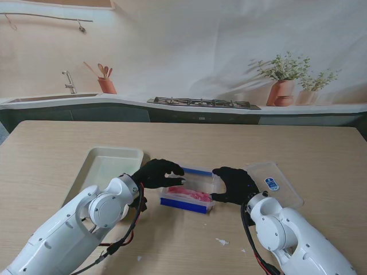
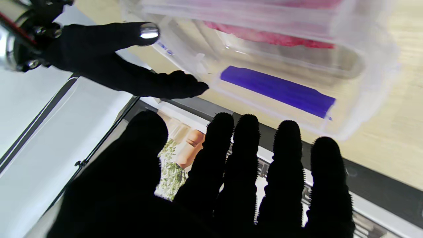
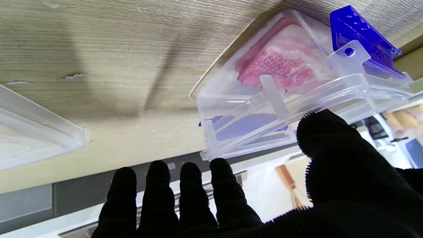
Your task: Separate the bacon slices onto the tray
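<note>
A clear plastic container (image 1: 192, 197) with blue side clips stands mid-table, its lid off, with pink bacon slices (image 1: 189, 195) lying inside. The pale tray (image 1: 109, 166) lies to its left and holds nothing I can see. My left hand (image 1: 157, 173) hovers over the container's left end, fingers apart and curled, holding nothing. My right hand (image 1: 235, 184) spans the right end, thumb against the rim, fingers spread. The right wrist view shows the bacon (image 3: 281, 62) through the container wall (image 3: 251, 109). The left wrist view shows the container (image 2: 297, 59) beyond my spread fingers (image 2: 231, 172).
The container's clear lid (image 1: 275, 183) lies flat on the table just right of my right hand. Small white scraps (image 1: 222, 242) sit on the wood nearer to me. A kitchen backdrop with a counter runs behind the table's far edge.
</note>
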`<state>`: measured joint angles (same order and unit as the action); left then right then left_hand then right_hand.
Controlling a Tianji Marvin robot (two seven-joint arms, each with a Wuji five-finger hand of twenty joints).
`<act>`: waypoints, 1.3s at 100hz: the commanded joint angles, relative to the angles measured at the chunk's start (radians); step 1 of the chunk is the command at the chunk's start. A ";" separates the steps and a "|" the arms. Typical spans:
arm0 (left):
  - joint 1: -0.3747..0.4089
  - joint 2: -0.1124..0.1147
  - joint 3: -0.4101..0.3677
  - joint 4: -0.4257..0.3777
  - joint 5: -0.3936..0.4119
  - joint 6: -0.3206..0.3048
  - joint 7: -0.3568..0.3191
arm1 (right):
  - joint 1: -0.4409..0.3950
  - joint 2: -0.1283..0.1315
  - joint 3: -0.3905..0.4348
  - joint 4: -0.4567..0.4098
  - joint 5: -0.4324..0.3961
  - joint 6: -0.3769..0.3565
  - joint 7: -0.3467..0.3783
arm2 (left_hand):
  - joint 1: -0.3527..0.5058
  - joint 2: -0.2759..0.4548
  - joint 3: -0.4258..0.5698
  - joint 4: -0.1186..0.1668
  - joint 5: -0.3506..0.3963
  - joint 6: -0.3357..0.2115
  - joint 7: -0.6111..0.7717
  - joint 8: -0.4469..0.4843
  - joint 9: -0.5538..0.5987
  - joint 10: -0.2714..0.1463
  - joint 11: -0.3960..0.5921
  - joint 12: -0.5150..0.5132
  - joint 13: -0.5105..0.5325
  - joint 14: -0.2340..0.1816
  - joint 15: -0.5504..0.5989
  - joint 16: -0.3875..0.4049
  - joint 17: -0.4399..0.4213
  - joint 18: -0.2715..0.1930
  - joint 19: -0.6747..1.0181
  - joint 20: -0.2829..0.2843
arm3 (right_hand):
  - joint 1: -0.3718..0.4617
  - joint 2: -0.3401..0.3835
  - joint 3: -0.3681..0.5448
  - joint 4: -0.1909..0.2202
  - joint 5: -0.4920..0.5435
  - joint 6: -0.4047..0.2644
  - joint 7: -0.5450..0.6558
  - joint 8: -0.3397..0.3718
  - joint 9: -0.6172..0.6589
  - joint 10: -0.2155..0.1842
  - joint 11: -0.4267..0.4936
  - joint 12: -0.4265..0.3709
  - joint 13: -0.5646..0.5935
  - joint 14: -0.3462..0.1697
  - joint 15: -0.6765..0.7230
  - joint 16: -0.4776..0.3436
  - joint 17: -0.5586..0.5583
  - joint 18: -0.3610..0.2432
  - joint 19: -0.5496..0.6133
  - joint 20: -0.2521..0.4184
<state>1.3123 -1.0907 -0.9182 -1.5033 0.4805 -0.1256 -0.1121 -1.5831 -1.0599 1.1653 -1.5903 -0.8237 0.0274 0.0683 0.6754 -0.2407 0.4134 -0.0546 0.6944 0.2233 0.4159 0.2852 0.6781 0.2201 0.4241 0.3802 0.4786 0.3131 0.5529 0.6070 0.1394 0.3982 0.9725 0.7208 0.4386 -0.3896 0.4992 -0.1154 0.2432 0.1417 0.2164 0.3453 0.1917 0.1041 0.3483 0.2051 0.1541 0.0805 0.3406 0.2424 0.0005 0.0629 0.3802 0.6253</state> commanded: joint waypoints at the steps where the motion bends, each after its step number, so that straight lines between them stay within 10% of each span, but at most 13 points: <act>1: -0.030 -0.012 0.020 -0.009 -0.031 0.026 -0.049 | -0.008 -0.004 -0.003 0.006 0.002 -0.005 0.013 | 0.025 0.032 -0.018 0.034 -0.002 0.017 -0.013 -0.010 -0.021 0.035 0.014 0.002 -0.008 0.028 -0.011 -0.017 0.046 0.037 0.108 -0.032 | 0.027 0.008 0.006 0.027 -0.006 0.007 0.012 0.013 -0.014 -0.018 0.014 0.004 -0.028 -0.018 0.005 0.004 -0.016 0.003 -0.035 0.020; 14: -0.079 -0.016 0.064 0.018 -0.069 0.058 -0.079 | -0.007 -0.005 -0.004 0.007 0.004 -0.005 0.014 | 0.025 0.036 -0.027 0.034 0.009 0.026 -0.017 -0.014 -0.021 0.045 0.018 -0.003 -0.009 0.039 -0.010 -0.028 0.034 0.030 0.125 -0.116 | 0.030 0.006 0.008 0.027 -0.007 0.008 0.013 0.013 -0.014 -0.018 0.015 0.004 -0.027 -0.020 0.005 0.004 -0.015 0.003 -0.036 0.020; 43: -0.173 -0.027 0.159 0.080 -0.101 0.086 -0.113 | -0.009 -0.005 -0.001 0.007 0.008 -0.010 0.013 | 0.021 0.050 -0.043 0.034 -0.004 0.035 -0.031 -0.019 -0.048 0.038 -0.009 -0.022 -0.050 0.024 -0.055 -0.057 -0.008 -0.038 0.121 -0.130 | 0.025 0.004 0.013 0.025 -0.008 0.004 0.015 0.013 -0.014 -0.020 0.017 0.005 -0.027 -0.019 0.006 0.005 -0.014 0.003 -0.038 0.021; 130: -0.316 -0.075 0.345 0.229 -0.216 0.164 -0.158 | -0.009 -0.005 -0.001 0.008 0.016 -0.016 0.016 | 0.011 0.079 -0.102 0.037 -0.083 0.046 -0.066 -0.033 -0.159 0.071 -0.088 -0.095 -0.163 0.017 -0.163 -0.153 -0.089 -0.048 -0.006 -0.213 | 0.023 0.003 0.020 0.024 -0.009 0.000 0.019 0.012 -0.014 -0.020 0.019 0.006 -0.026 -0.018 0.006 0.005 -0.014 0.004 -0.041 0.025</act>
<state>1.0034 -1.1560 -0.5801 -1.2847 0.2727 0.0286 -0.2472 -1.5834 -1.0599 1.1679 -1.5848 -0.8077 0.0135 0.0675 0.6758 -0.1928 0.3384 -0.0546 0.6353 0.2579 0.3641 0.2608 0.5378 0.2586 0.3511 0.2972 0.3485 0.3289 0.4023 0.4708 0.0640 0.3799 0.9862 0.5210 0.4414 -0.3887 0.5006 -0.1154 0.2432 0.1417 0.2265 0.3453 0.1917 0.1041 0.3487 0.2052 0.1541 0.0805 0.3418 0.2424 0.0005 0.0630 0.3699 0.6322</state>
